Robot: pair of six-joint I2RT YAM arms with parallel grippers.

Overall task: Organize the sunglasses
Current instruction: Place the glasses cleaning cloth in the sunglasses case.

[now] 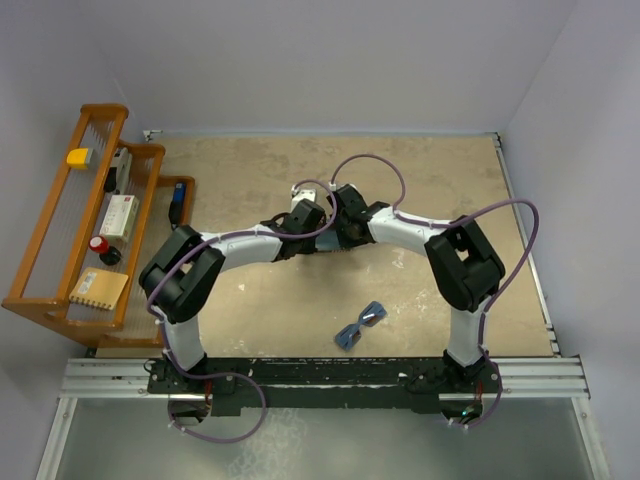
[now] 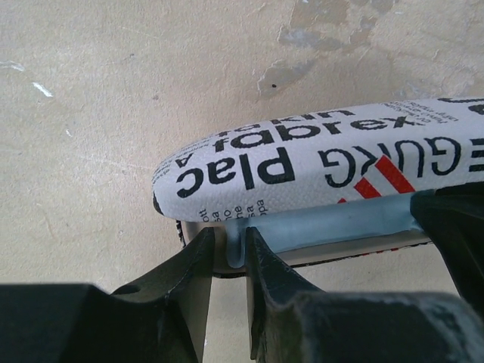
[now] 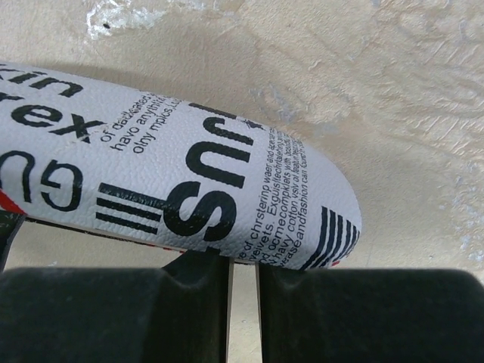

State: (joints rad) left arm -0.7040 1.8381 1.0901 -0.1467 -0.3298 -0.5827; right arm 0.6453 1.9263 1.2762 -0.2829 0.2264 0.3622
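At the middle of the tabletop (image 1: 250,170) both arms meet over a glasses case (image 2: 302,166) covered in newspaper-style print, one hand at each end of it. The left hand (image 2: 236,240) sits at the case's seam, its fingers a narrow way apart with a fold of light-blue cloth (image 2: 333,223) between the tips. The rest of that cloth shows as a strip between the lid and the lower shell. Whether the left hand pinches the fold or only has it loose between the fingers, I cannot tell. The right hand (image 3: 243,265) is tucked under the opposite end of the case, slightly parted, with bare tabletop showing through the slit and nothing between the fingers.

The sunglasses (image 1: 360,325) lie on the tabletop well apart from the case, toward 5 o'clock from the two hands and near the arms' bases. A wooden rack (image 1: 102,112) of small items stands off at 9 o'clock.

The step in hand looks like readying the case and cloth, with the sunglasses not yet touched. Next, the lid likely has to stand open with the cloth out of the way. One hand must then reach toward 5 o'clock, take the sunglasses by the frame rather than the lenses, and bring them to the shell
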